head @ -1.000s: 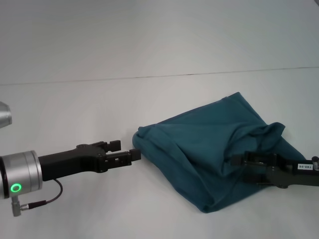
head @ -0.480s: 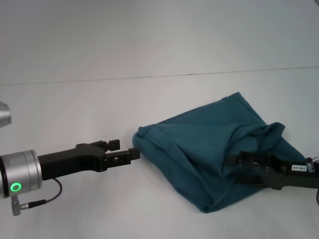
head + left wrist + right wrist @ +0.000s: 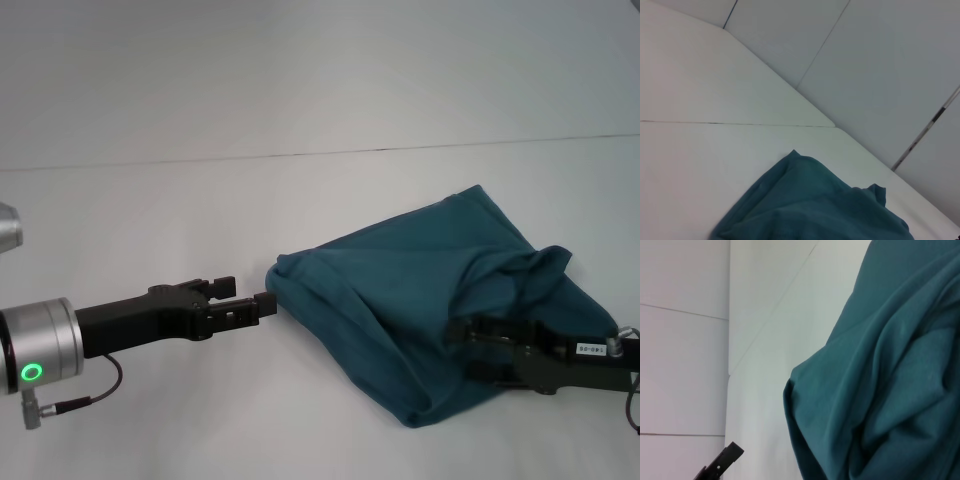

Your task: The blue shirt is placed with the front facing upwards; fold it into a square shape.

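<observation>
**Shirt bunched, both grippers at its edges**

The blue shirt (image 3: 430,320) lay crumpled on the table's (image 3: 200,210) right half (print hidden). The left gripper (image 3: 248,297), jaws apart, sat just beside its left corner, probably to pinch it. The right gripper (image 3: 478,345) pressed into the near folds; its jaws were open.

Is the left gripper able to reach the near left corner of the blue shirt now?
Probably yes: the left gripper sits open just beside the blue shirt, with only bare table between them.
</observation>
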You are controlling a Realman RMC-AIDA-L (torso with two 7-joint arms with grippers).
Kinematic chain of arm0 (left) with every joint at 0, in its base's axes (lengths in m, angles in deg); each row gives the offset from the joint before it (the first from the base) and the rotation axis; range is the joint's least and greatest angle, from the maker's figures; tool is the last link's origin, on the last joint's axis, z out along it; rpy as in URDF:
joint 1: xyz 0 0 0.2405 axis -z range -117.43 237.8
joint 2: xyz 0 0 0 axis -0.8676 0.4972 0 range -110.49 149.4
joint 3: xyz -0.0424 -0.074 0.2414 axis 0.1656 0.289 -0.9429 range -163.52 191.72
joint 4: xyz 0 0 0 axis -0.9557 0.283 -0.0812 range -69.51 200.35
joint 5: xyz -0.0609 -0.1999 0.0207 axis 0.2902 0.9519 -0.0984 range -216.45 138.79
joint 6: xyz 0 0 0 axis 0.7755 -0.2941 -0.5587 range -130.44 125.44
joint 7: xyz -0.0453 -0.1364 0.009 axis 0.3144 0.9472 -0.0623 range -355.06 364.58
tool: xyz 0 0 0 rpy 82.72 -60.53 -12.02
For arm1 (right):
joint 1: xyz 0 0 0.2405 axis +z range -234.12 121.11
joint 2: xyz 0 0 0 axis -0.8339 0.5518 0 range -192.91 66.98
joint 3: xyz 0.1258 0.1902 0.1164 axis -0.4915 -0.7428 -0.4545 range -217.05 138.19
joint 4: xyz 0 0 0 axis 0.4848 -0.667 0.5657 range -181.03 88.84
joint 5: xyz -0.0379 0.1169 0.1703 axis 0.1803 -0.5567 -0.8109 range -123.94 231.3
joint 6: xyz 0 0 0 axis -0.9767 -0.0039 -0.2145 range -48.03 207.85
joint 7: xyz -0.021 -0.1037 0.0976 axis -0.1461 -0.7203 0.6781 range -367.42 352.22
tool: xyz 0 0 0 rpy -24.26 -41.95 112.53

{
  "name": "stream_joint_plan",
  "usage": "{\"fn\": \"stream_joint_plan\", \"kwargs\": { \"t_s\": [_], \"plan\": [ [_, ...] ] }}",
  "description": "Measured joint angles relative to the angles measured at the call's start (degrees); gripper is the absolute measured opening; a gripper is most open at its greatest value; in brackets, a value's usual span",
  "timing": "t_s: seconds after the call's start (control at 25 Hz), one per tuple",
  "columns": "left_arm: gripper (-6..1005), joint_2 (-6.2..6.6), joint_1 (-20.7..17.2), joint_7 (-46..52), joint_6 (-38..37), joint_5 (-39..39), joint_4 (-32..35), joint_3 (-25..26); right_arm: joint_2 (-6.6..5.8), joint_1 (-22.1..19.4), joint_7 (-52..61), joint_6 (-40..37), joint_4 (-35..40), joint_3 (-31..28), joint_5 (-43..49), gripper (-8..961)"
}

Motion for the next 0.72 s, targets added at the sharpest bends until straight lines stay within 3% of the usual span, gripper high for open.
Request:
{"fn": "stream_joint_plan", "kwargs": {
  "t_s": [0.32,0.72],
  "plan": [
    [888,-0.08,-0.06,-0.02,0.67,0.00,0.00,0.00,1.31,0.36,0.62,0.76,-0.01,0.07,0.00,918],
    [887,-0.09,0.09,-0.18,0.87,0.04,-0.09,0.00,1.40,-0.82,1.70,-1.69,-0.01,0.04,-0.11,916]
  ]
}}
